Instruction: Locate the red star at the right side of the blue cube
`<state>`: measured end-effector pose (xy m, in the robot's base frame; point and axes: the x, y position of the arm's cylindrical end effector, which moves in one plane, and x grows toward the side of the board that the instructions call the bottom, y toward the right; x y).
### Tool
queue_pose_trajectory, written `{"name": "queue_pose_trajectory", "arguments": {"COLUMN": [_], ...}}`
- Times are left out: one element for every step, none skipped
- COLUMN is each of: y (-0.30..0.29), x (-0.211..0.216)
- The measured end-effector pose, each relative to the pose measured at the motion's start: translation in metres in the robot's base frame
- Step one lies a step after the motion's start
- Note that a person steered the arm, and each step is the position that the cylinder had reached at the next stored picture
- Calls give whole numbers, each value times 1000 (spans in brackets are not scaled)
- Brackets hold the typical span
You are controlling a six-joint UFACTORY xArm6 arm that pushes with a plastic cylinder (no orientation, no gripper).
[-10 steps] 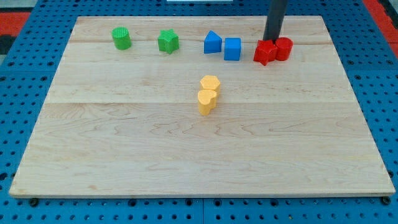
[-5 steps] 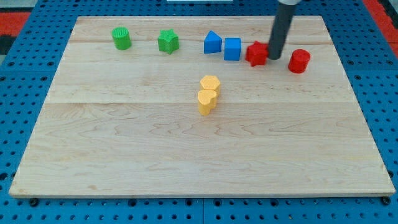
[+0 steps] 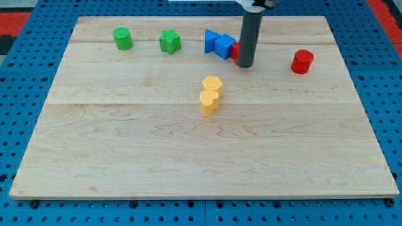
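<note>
Peeking out from behind the rod, the red star (image 3: 234,51) is pressed against the blue cube (image 3: 224,46) on its right side, near the surface's (image 3: 188,157) top edge. My tip (image 3: 245,65) rests just right of it; there's no claw to judge. I'd ease off now, since more pushing would shove the cube into the blue wedge block (image 3: 211,40).

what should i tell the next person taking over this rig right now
Handover note:
My tip is down on the board, right in front of the red star, which it mostly hides.
The red star sits against the right side of the blue cube; the cube is turned askew and touches the other blue block on its left.
The red cylinder stands alone, further toward the view's right.
Done: the star looks placed at the cube's right.
Left: pull the tip away and confirm the star's position once it is uncovered.
</note>
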<state>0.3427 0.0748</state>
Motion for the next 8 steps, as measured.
{"name": "queue_pose_trajectory", "arguments": {"y": [-20, -19, -6, 10, 18, 25, 27, -6], "x": [-1, -17, -33, -33, -33, -33, -31, -29]}}
